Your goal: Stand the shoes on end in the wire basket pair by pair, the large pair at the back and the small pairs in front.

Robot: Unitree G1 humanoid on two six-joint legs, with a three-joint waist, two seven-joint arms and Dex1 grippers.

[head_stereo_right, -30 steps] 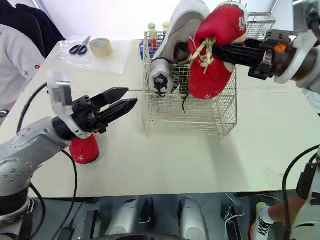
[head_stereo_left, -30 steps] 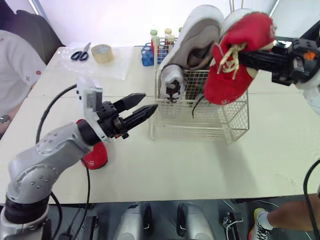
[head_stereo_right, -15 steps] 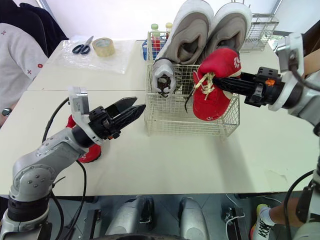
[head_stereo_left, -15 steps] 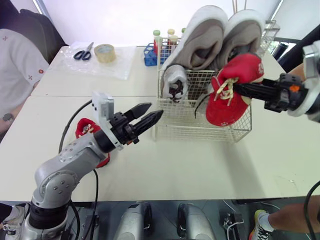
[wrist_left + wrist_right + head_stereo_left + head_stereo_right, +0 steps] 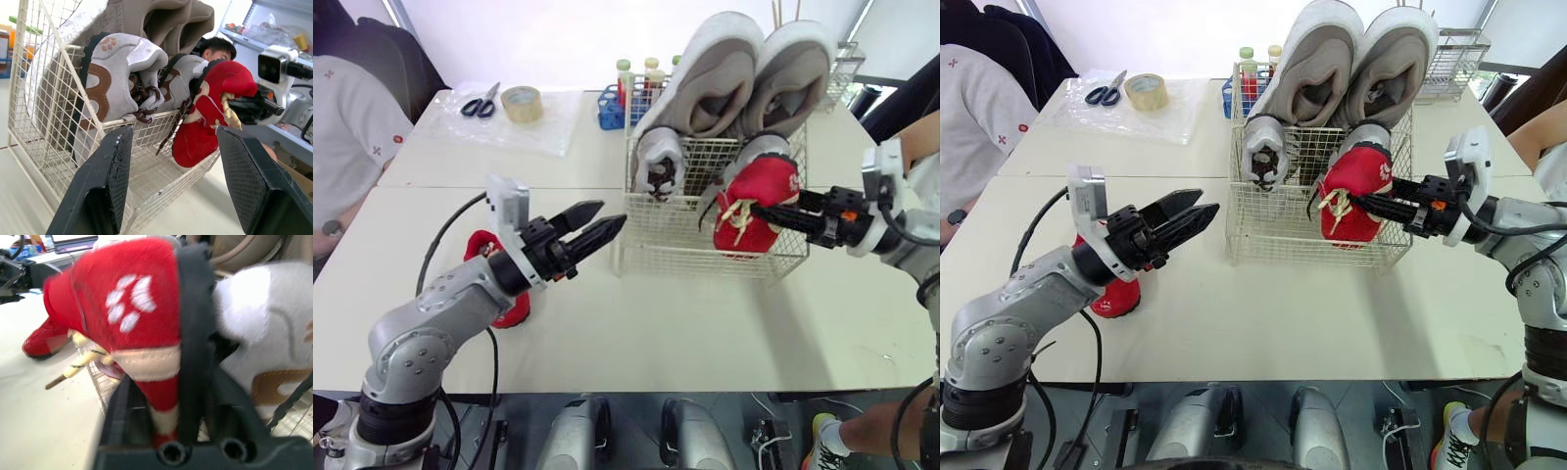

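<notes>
The wire basket [image 5: 636, 257] stands mid-table. Two large grey shoes [image 5: 710, 78] stand on end at its back. One small grey shoe [image 5: 658, 162] stands at the front left, and a second [image 5: 762, 150] sits behind the red shoe [image 5: 756, 208]. That red shoe is down in the front right of the basket, with my right gripper [image 5: 771, 211] shut on its heel collar [image 5: 146, 367]. My left gripper [image 5: 599, 223] hovers open just left of the basket, its fingers [image 5: 105, 181] empty. The other red shoe [image 5: 489, 279] lies on the table behind my left arm.
Scissors [image 5: 480, 101] and a tape roll [image 5: 520, 103] lie on a plastic sheet at the back left. A blue rack of bottles [image 5: 610, 103] stands behind the basket. A person [image 5: 347, 127] sits at the left edge. A second wire basket [image 5: 1454, 54] is at the back right.
My right gripper has brought the red shoe down from above the basket into its front right part. The left gripper has stayed open beside the basket. The camera has shifted.
</notes>
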